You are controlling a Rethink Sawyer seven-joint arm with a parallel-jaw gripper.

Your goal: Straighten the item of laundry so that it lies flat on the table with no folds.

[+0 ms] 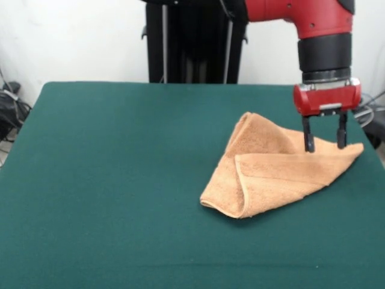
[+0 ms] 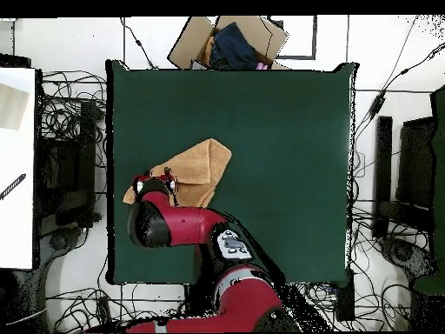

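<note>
The peach-orange towel lies folded over itself on the right part of the dark green table, with a doubled flap and a thick fold along its near side. My gripper stands above the towel's far right corner, its two black fingers open and pointing down, still clear of the cloth, with nothing held between them. In the overhead view the towel lies at the table's left middle, and the red arm covers its lower edge; the gripper sits at its lower left corner.
A cardboard box with dark cloth in it stands beyond the table's far edge in the overhead view. Cables lie on the floor round the table. The towel's right corner is close to the table's right edge in the front view.
</note>
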